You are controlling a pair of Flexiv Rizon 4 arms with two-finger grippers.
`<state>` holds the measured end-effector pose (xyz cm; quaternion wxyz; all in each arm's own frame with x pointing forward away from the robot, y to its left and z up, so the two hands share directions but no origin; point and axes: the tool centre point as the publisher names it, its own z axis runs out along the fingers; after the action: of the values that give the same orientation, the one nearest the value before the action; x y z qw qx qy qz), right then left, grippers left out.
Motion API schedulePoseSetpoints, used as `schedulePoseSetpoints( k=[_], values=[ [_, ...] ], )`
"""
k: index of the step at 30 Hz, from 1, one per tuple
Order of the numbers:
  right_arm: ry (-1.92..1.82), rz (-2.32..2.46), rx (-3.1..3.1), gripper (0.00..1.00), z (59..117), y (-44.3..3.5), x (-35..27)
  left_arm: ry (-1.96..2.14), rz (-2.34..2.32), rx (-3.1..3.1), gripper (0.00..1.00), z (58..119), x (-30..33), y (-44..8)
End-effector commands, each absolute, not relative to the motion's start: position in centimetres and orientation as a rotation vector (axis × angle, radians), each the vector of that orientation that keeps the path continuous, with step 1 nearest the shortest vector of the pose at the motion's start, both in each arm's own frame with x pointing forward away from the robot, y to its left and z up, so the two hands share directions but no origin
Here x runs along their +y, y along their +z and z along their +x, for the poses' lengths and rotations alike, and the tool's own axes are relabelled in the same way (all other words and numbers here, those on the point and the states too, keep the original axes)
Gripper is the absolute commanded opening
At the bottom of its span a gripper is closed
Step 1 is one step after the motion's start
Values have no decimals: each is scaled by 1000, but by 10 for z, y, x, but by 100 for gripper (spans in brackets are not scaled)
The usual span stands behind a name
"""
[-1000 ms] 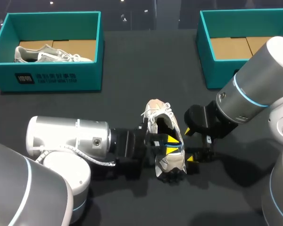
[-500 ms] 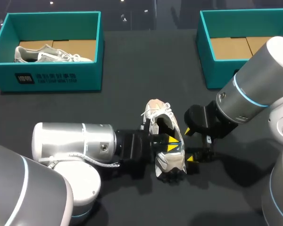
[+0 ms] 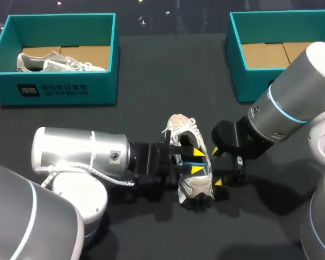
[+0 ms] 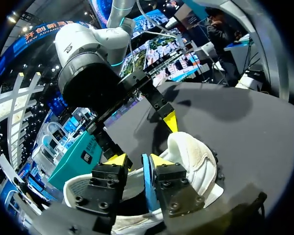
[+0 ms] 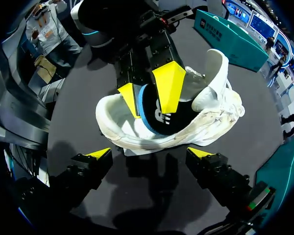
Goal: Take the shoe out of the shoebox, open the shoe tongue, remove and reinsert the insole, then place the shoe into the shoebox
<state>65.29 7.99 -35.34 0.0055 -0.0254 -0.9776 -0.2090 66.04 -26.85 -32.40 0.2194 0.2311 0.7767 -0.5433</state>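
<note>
A white sneaker (image 3: 190, 187) lies on its side on the dark table, its opening turned toward my left gripper. My left gripper (image 3: 196, 161) reaches into the opening, fingers a little apart. In the left wrist view the blue-edged black insole (image 4: 146, 176) stands on edge between those fingers (image 4: 137, 160), against one of them and clear of the other. The right wrist view shows the insole (image 5: 159, 115) inside the sneaker (image 5: 213, 105). My right gripper (image 5: 151, 152) hangs wide open just beside the sneaker's side, touching nothing.
A teal shoebox (image 3: 59, 89) at the back left holds another pale sneaker (image 3: 54, 62). A second teal shoebox (image 3: 244, 81) at the back right shows only its cardboard floor. Bare dark table lies between the boxes and the sneaker.
My left gripper's fingers have closed further and then spread apart inside the sneaker, and the left arm has pulled back slightly to the left. The right arm and the sneaker stayed put.
</note>
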Motion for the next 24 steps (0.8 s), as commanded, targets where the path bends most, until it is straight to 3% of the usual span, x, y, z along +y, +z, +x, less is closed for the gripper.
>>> schedulePoseSetpoints(
  k=[1,24],
  values=[
    [-653,-81,-3064,100,651,-354,80,-1505,680,2204,29,657,-255,-314],
    [-653,-81,-3064,100,651,-354,80,-1446,911,2450,35,643,-270,-322]
  ],
)
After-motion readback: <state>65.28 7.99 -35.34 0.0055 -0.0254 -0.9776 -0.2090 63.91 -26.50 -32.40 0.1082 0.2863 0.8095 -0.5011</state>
